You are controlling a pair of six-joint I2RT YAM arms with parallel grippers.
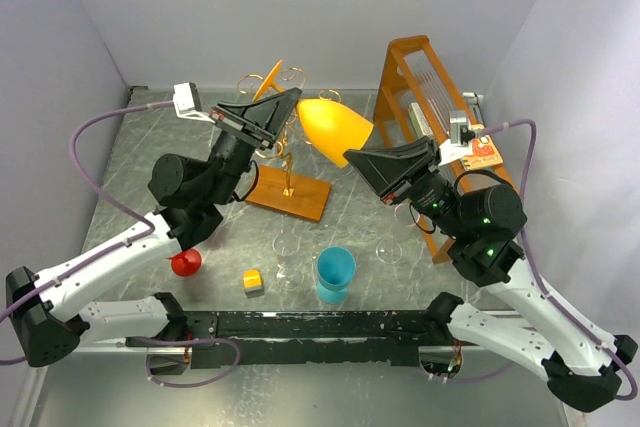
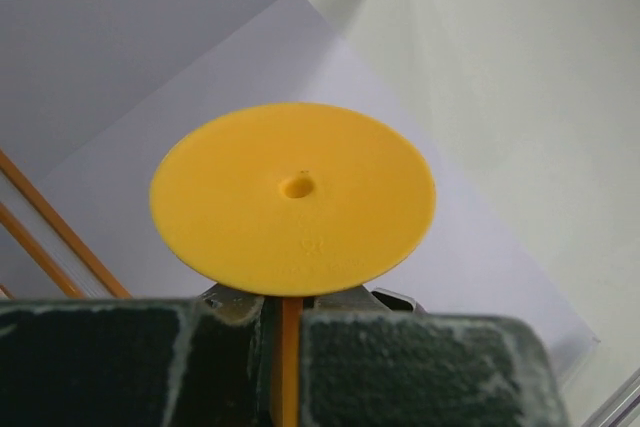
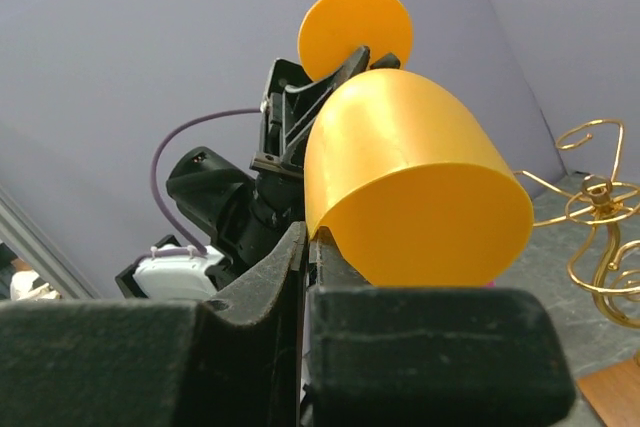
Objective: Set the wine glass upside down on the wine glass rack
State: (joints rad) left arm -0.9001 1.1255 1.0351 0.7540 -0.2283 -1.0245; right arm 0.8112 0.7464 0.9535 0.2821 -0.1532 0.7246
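Note:
A yellow-orange wine glass (image 1: 335, 127) hangs on its side in the air above the table, held at both ends. My left gripper (image 1: 285, 112) is shut on its stem. In the left wrist view the round foot (image 2: 293, 197) stands just past the fingertips and the stem (image 2: 285, 362) runs between the jaws. My right gripper (image 1: 360, 159) is shut on the bowl's rim. The right wrist view shows the bowl (image 3: 410, 187) right above the fingers. The wine glass rack (image 1: 285, 157), gold wire on a wooden base (image 1: 290, 194), stands just under and behind the glass.
A tall orange slatted frame (image 1: 425, 77) stands at the back right. Near the front are a blue cup (image 1: 335, 274), two clear glasses (image 1: 288, 247) (image 1: 390, 252), a yellow block (image 1: 253, 280) and a small red object (image 1: 186, 263).

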